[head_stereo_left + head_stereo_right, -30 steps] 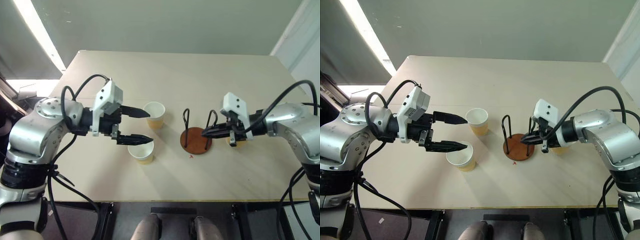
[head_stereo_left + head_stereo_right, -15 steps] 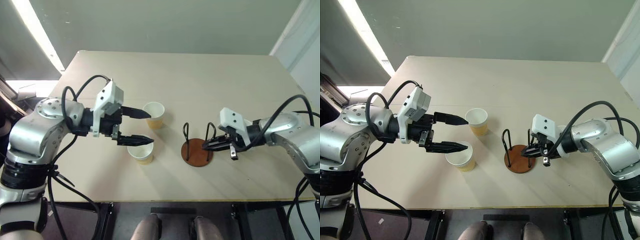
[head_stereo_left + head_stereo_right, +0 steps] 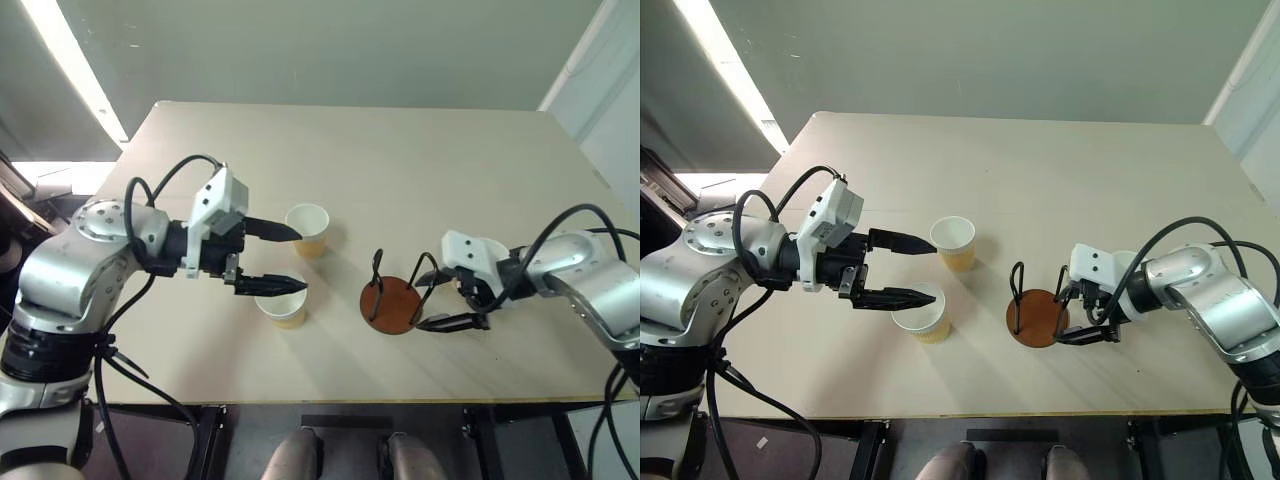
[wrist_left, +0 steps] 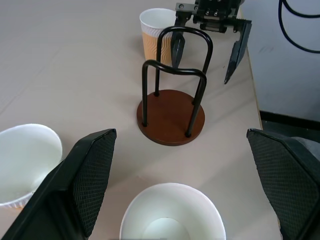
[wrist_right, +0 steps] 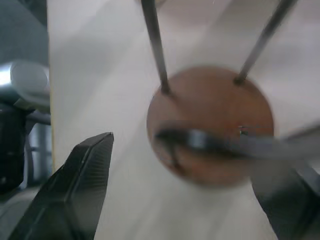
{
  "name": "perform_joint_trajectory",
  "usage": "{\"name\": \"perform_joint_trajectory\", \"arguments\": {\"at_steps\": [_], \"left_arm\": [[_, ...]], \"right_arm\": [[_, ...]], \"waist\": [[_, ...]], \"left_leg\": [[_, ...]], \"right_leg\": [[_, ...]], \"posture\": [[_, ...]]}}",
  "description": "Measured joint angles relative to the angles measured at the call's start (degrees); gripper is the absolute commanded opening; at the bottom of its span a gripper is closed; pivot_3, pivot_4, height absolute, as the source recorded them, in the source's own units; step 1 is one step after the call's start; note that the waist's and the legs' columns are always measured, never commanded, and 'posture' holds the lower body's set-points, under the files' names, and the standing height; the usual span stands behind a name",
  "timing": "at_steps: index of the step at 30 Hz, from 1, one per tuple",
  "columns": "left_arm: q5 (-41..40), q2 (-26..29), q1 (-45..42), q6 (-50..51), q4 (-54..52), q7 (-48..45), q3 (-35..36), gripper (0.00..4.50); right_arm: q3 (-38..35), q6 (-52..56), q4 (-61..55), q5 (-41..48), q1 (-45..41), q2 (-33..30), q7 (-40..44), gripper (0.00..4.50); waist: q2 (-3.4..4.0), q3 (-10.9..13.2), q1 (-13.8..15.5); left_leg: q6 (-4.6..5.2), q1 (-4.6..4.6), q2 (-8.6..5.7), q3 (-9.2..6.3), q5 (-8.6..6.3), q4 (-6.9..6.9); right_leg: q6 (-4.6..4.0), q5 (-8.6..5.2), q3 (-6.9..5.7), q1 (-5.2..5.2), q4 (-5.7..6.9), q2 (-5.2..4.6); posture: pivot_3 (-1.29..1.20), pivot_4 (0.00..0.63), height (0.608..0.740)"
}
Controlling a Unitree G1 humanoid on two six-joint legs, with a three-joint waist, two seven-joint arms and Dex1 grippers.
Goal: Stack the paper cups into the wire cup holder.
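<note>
- Right gripper: jaws spread and holding nothing, sitting right beside the wire cup holder, on its 3 o'clock side in the head view. One finger is by the wire loops, the other low near the edge of the disc.
- Left gripper: jaws wide apart too, nothing gripped. They hang over the gap between two paper cups.
- Near cup is just under the lower finger, far cup sits at about 1 o'clock from it, next to the upper finger's tip. Both upright, mouths up.
- Third cup shows in the left wrist view, standing upright behind the holder, close to the right gripper.
- Holder stands upright on the surface, nothing in it, well apart from the two left cups, at roughly 3 o'clock of them.
- Black cables loop off both arms but don't block the cups.
</note>
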Motion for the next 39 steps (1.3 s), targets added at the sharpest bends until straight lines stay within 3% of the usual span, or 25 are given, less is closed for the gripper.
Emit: {"name": "perform_joint_trajectory", "arguments": {"at_steps": [6, 15, 18, 25, 39], "left_arm": [[-0.06, 1.2, 1.91, -0.25, -2.48, -0.08, 0.22, 4.5], [9.66, 9.19, 4.11, -8.84, -6.58, -1.62, -4.55, 4.5], [16.01, 11.2, 4.6, -13.97, -7.34, -1.68, -8.0, 4.5], [23.91, 10.04, 4.02, -17.44, -9.46, -1.02, -13.29, 4.5], [30.48, 7.16, 4.81, -21.45, -7.0, -0.49, -16.55, 4.5]], "right_arm": [[-10.36, -0.87, -3.41, 4.03, 3.53, -8.78, 4.46, 3.9], [-17.52, 1.79, -0.02, 8.54, -2.86, -9.11, 3.44, 3.9], [-17.75, 4.46, 0.15, 10.84, -3.75, -8.91, 2.98, 3.9], [-16.73, 6.37, 0.2, 12.4, -5.83, -9.47, 3.45, 3.9], [-14.73, 7.93, 0.53, 13.1, -8.31, -9.96, 4.42, 3.9]], "waist": [[-0.01, 0.0, -0.15], [-0.01, 0.01, -0.71], [-0.01, 0.01, -0.63], [-0.01, 0.01, -0.7], [-0.01, 0.01, -0.71]], "left_leg": [[-0.02, 0.04, 0.02, 0.0, -0.01, -0.04], [-0.04, 0.17, 0.01, 0.01, -0.01, -0.09], [-0.03, 0.15, 0.0, 0.0, -0.01, -0.09], [-0.03, 0.13, 0.01, 0.0, -0.02, -0.11], [-0.04, 0.13, 0.01, 0.0, -0.02, -0.11]], "right_leg": [[-0.03, -0.02, 0.0, 0.01, -0.01, 0.01], [-0.09, -0.05, 0.04, 0.03, 0.04, 0.01], [-0.1, -0.06, 0.04, 0.03, 0.02, 0.01], [-0.12, -0.07, 0.03, 0.0, 0.07, 0.0], [-0.13, -0.08, 0.03, 0.0, 0.08, -0.01]], "posture": [[0.0, 0.15, 0.74], [0.0, 0.15, 0.74], [0.0, 0.15, 0.74], [0.0, 0.15, 0.74], [0.0, 0.15, 0.74]]}}
